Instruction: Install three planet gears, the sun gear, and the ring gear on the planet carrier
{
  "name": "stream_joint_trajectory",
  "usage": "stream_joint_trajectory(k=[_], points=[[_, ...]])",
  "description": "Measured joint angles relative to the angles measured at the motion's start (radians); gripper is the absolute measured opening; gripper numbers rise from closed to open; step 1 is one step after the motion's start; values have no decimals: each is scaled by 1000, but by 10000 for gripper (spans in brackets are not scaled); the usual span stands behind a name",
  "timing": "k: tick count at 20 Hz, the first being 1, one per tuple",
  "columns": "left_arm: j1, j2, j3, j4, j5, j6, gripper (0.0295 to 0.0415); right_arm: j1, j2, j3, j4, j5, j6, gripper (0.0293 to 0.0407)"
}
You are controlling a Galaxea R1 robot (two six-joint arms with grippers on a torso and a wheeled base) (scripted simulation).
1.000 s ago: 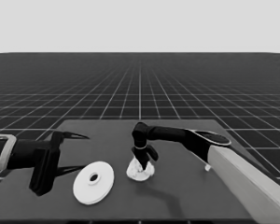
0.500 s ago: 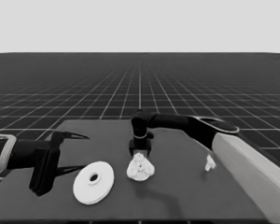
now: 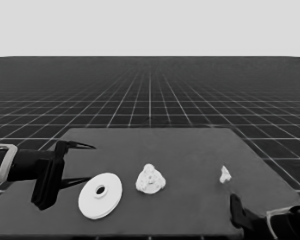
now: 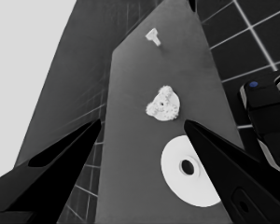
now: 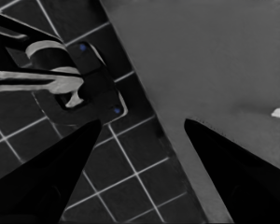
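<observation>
The larger round part (image 3: 100, 195), flat with a small centre hole, lies at the front left of the table. To its right, mid-table, a lumpy white cluster of toothed gears (image 3: 150, 180) sits on the smaller round part, which mostly hides under them. My left gripper (image 3: 89, 163) waits open at the table's left end, beside the larger round part and not touching it. Its wrist view shows the larger round part (image 4: 189, 170) and the gear cluster (image 4: 163, 105) farther off. My right gripper (image 3: 238, 212) is parked at the lower right corner, open, holding nothing.
A thin white piece (image 3: 225, 174) lies alone toward the table's right side, also seen from the left wrist (image 4: 153, 36). The right wrist view looks at the table's corner, the floor grid and dark machinery (image 5: 91, 79) with blue lights.
My right arm has pulled away from the gear cluster and drawn back to the lower right corner. The cluster stays on the table. The left arm has not moved.
</observation>
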Motion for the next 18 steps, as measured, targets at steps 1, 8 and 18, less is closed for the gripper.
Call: stream_joint_trajectory(k=[1,8,18], points=[[164,136,27,483,427,-486,390,-1,-3,3,-1,1,-2,385],[291,574,-568,-153,868,-1650,385,-1,-7,7,-3,2,-5,385],[529,621,-721,37,775,-1602,385,-1,-7,7,-3,2,-5,385]])
